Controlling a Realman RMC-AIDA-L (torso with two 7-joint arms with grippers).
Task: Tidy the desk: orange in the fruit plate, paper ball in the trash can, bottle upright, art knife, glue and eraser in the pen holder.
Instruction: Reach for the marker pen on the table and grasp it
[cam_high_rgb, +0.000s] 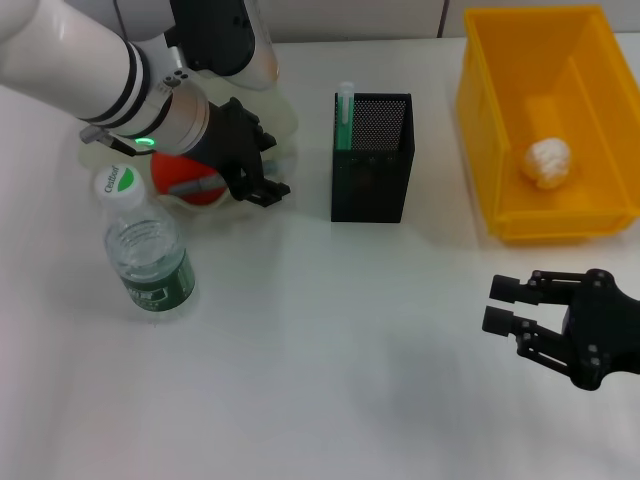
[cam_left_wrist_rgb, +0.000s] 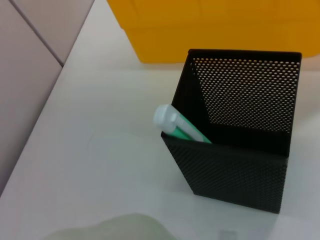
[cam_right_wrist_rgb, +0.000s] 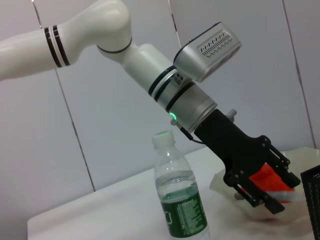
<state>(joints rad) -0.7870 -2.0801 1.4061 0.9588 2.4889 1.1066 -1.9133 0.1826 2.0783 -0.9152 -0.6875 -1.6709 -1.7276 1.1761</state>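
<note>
With its jaws open, the left gripper (cam_high_rgb: 252, 185) hangs over the plate (cam_high_rgb: 285, 120), the orange in the dish. That step looks nearly done; next comes closing the jaws to grip. The bottle (cam_high_rgb: 147, 255) stands upright beside it, the glue (cam_high_rgb: 345, 115) sits in the holder (cam_high_rgb: 372, 158), and the paper ball (cam_high_rgb: 545, 162) lies in the yellow bin (cam_high_rgb: 480, 130). The right gripper (cam_high_rgb: 503, 304) idles, fingers apart, over the white desk (cam_high_rgb: 330, 370) before a grey panelled wall (cam_right_wrist_rgb: 100, 130).
</note>
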